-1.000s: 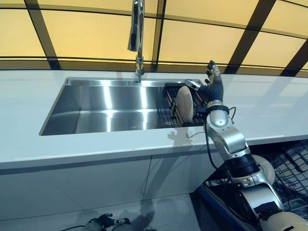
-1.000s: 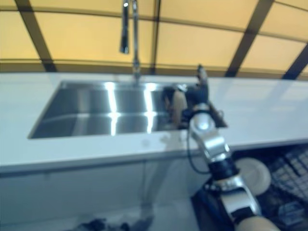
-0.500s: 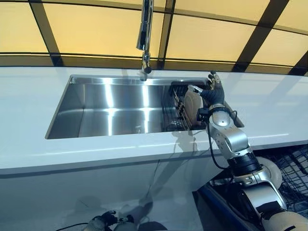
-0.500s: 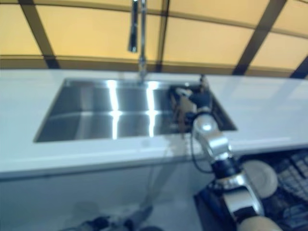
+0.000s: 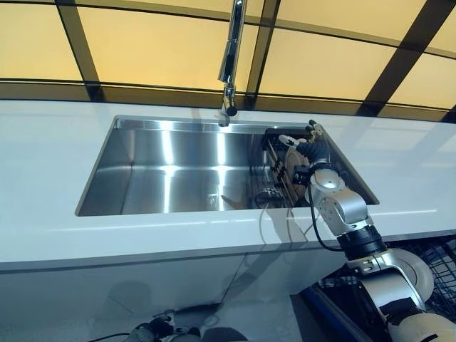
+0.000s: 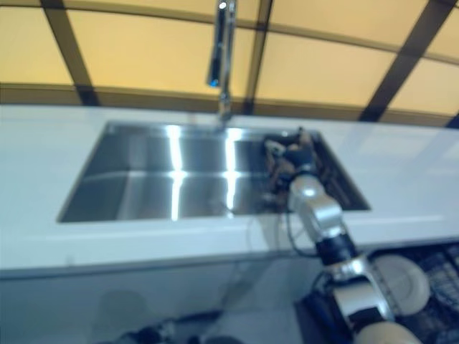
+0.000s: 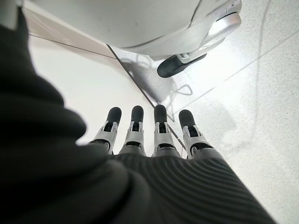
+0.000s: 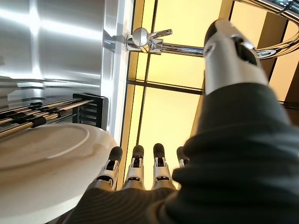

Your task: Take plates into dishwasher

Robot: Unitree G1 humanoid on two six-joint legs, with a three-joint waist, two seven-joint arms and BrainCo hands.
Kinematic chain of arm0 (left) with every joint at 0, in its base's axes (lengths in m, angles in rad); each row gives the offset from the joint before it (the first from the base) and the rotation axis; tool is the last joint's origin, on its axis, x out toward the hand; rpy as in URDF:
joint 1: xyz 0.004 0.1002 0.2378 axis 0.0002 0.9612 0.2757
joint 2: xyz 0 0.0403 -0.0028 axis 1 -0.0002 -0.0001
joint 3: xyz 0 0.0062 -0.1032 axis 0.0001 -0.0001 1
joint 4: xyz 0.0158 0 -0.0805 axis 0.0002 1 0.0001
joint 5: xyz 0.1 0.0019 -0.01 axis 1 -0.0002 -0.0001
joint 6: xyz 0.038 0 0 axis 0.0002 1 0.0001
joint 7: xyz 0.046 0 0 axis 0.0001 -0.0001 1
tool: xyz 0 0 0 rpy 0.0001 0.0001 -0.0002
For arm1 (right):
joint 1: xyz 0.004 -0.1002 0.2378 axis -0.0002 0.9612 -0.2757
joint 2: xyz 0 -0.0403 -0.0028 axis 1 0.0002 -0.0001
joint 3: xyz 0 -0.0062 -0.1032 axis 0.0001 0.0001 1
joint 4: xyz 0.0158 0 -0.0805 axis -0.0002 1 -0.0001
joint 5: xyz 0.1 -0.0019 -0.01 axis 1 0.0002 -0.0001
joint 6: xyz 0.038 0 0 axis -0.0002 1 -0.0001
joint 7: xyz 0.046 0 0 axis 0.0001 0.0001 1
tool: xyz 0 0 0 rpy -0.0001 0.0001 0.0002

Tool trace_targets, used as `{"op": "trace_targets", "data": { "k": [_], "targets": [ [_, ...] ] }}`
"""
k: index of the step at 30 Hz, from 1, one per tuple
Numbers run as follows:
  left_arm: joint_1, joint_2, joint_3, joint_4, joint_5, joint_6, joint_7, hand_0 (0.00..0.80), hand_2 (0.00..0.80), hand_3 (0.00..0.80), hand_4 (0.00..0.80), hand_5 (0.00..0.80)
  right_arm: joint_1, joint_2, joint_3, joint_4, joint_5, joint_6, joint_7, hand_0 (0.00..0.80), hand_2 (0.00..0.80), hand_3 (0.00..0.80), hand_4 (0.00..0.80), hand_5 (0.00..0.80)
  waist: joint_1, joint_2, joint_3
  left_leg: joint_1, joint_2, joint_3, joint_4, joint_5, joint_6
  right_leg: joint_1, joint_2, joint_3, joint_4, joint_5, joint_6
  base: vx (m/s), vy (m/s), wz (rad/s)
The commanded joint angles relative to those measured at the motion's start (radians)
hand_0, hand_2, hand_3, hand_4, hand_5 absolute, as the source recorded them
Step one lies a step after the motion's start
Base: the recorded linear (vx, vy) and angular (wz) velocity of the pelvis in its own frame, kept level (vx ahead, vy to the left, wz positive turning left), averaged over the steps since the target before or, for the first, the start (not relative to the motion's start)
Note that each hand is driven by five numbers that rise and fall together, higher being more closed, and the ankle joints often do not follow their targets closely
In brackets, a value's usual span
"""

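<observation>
The sink point(image 5: 178, 167) basin lies bare across its left and middle, wide enough for a hand to come down there. Its right end is filled by a dark wire rack point(image 5: 274, 167) holding an upright plate point(image 5: 299, 167), with the right hand point(image 5: 313, 146) reaching in beside that plate. The tap point(image 5: 229, 64) hangs over the back rim, near the rack. The white worktop point(image 5: 50, 171) around the basin is bare on every side.

The sink point(image 5: 178, 167) was brushed steel with bright glare streaks, and the tap point(image 5: 229, 60) polished chrome. The counter point(image 5: 50, 171) looked smooth, glossy white. The plate point(image 8: 42, 163) by my right hand point(image 5: 308, 146) was glazed cream ceramic in a dark wire rack point(image 5: 274, 167).
</observation>
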Motion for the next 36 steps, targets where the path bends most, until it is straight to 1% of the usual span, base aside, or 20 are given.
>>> {"op": "trace_targets", "data": {
  "k": [1, 6, 14, 22, 31, 36],
  "targets": [
    [-0.02, -0.015, -0.019, 0.006, 0.014, -0.005, -0.011, 0.0, 0.0, 0.0, 0.0, 0.0, -0.126, -0.073, -0.081, 0.024, 0.008, -0.04, -0.032, 0.0, 0.0, 0.0, 0.0, 0.0, 0.02, 0.017, -0.014, 0.022, -0.046, 0.036, -0.008, -0.104, 0.058, -0.043, 0.01, 0.025, 0.034, 0.047, 0.011, 0.0, 0.0, 0.0],
    [-0.013, -0.012, -0.018, 0.004, 0.019, -0.004, -0.012, 0.0, 0.0, 0.0, 0.0, 0.0, -0.14, -0.096, -0.094, 0.032, -0.053, -0.059, -0.07, 0.0, 0.0, 0.0, 0.0, 0.0, 0.022, 0.017, -0.016, 0.025, -0.047, 0.034, -0.009, -0.107, 0.058, -0.046, 0.008, 0.025, 0.038, 0.052, 0.014, 0.0, 0.0, 0.0],
    [-0.008, -0.01, -0.016, 0.005, 0.021, -0.011, -0.017, 0.0, 0.0, 0.0, 0.0, 0.0, -0.134, -0.115, -0.107, 0.017, -0.084, -0.086, -0.1, 0.0, 0.0, 0.0, 0.0, 0.0, 0.019, 0.019, -0.018, 0.027, -0.047, 0.034, -0.009, -0.11, 0.06, -0.053, 0.01, 0.03, 0.041, 0.048, 0.012, 0.0, 0.0, 0.0],
    [-0.003, -0.007, -0.015, 0.002, 0.027, -0.013, -0.022, 0.0, 0.0, 0.0, 0.0, 0.0, -0.112, -0.135, -0.116, 0.02, -0.073, -0.064, -0.079, 0.0, 0.0, 0.0, 0.0, 0.0, 0.013, 0.017, -0.021, 0.028, -0.044, 0.038, -0.009, -0.111, 0.058, -0.057, 0.014, 0.036, 0.043, 0.046, 0.013, 0.0, 0.0, 0.0],
    [-0.009, -0.004, -0.014, 0.003, 0.024, -0.007, -0.022, 0.0, 0.0, 0.0, 0.0, 0.0, -0.108, -0.149, -0.121, 0.084, 0.027, 0.0, -0.034, 0.0, 0.0, 0.0, 0.0, 0.0, 0.009, 0.013, -0.02, 0.029, -0.039, 0.046, -0.008, -0.111, 0.056, -0.059, 0.016, 0.04, 0.047, 0.042, 0.012, 0.0, 0.0, 0.0],
    [-0.01, -0.003, -0.017, 0.005, 0.022, -0.004, -0.02, 0.0, 0.0, 0.0, 0.0, 0.0, -0.118, -0.164, -0.128, 0.132, 0.057, 0.004, -0.022, 0.0, 0.0, 0.0, 0.0, 0.0, 0.009, 0.012, -0.019, 0.028, -0.039, 0.047, -0.008, -0.11, 0.055, -0.062, 0.015, 0.041, 0.053, 0.045, 0.012, 0.0, 0.0, 0.0]
  ]
}}
